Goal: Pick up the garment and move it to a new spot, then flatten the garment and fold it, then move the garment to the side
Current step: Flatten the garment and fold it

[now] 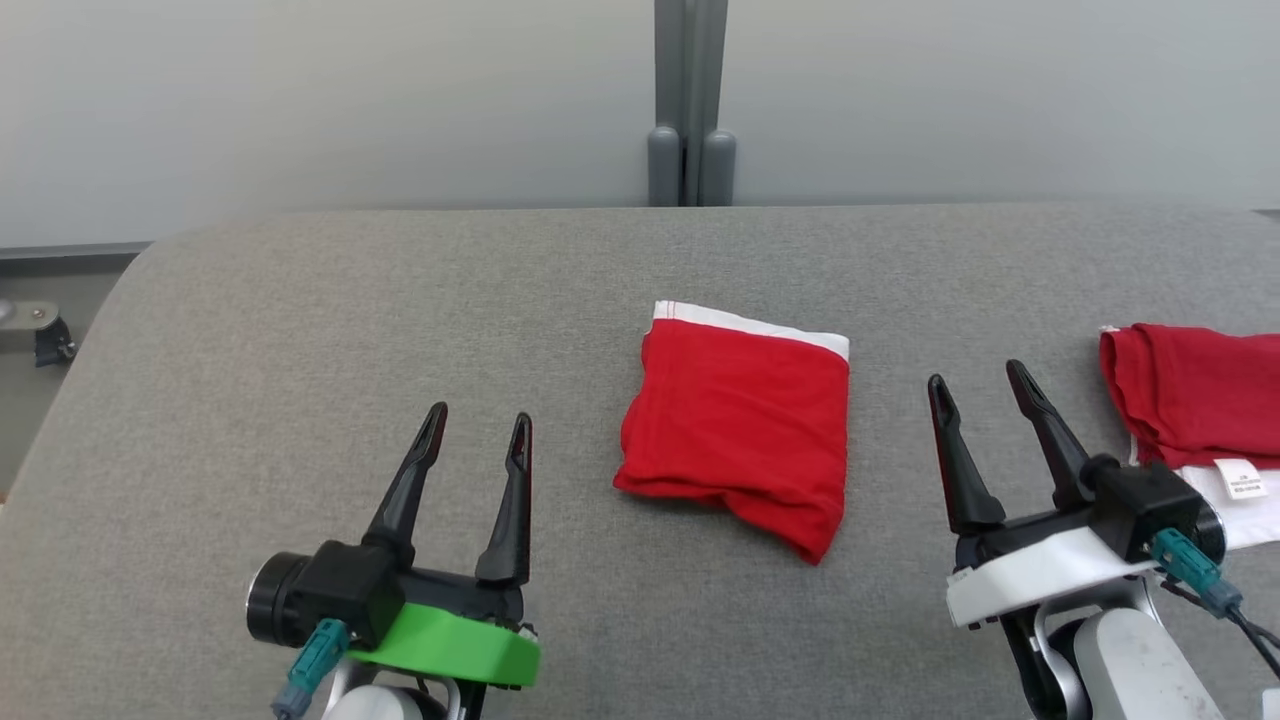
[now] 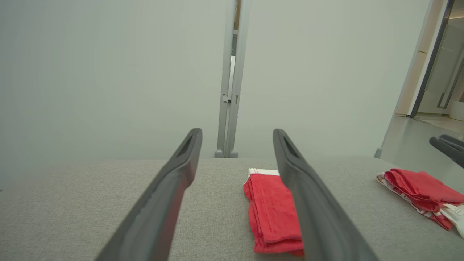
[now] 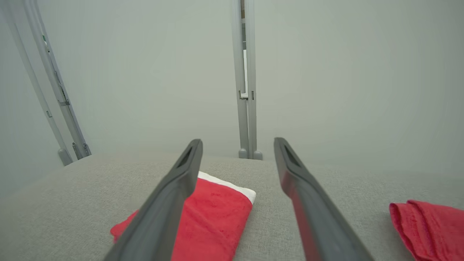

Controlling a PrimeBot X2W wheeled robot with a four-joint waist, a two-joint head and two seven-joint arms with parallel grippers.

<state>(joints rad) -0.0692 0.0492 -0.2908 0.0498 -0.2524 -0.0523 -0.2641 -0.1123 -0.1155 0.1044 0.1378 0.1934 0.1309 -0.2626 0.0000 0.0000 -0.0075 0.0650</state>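
Grippers come nearest, above the table's (image 1: 300, 330) near edge: the left gripper (image 1: 480, 412) and right gripper (image 1: 975, 373) both have their fingers spread wide and hold nothing. Farther in, at the table's middle and between the two, lies the garment (image 1: 740, 430), red with a white band, folded into a rough square. It looks light, soft and limp, likely to sag or unfold if lifted by one corner; pinching the doubled near edge through all layers seems safest. Another red pile (image 1: 1195, 400) sits at the table's right edge.

white tag (image 1: 1243, 478) on right-hand red garment (image 1: 1195, 395), print too small to read
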